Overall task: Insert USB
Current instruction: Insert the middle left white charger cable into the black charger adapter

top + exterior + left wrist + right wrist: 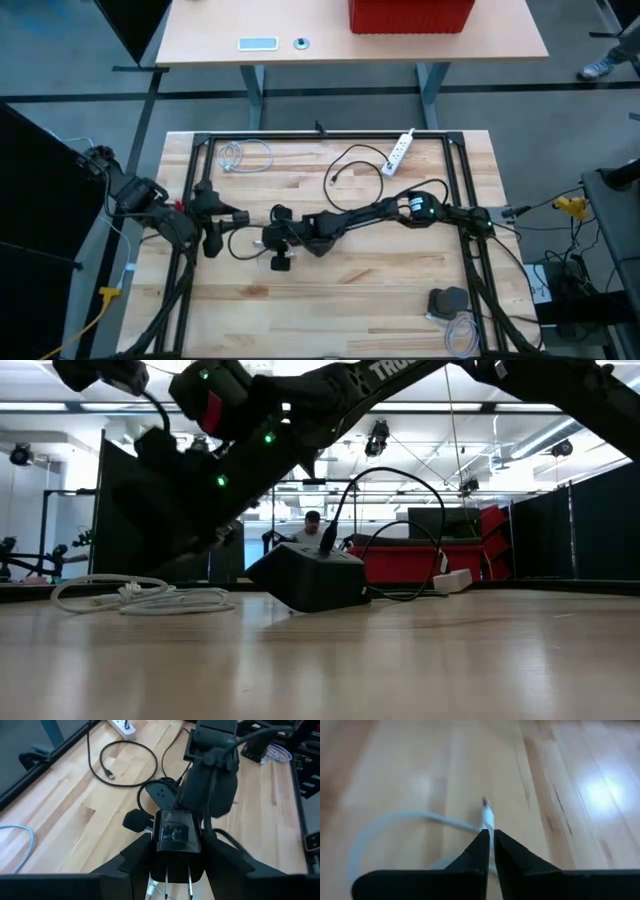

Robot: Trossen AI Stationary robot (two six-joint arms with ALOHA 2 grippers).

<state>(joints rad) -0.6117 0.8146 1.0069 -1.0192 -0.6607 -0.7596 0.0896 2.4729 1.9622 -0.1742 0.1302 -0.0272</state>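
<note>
Between the arms at mid-desk, the right hand (489, 840) pinches the white cable's plug (487, 815), plug pointing toward the charger (175, 832) clamped in the left hand (175, 865).

A robotics lab in an open industrial hall: a butcher-block tabletop (400, 300) boxed by a black metal frame (330, 134), a height-adjustable desk (210, 35) at twelve o'clock on grey floor, black partition curtains (590, 530), exposed ceiling tube lights (520, 440), and a person (313, 525) seated far behind.
</note>
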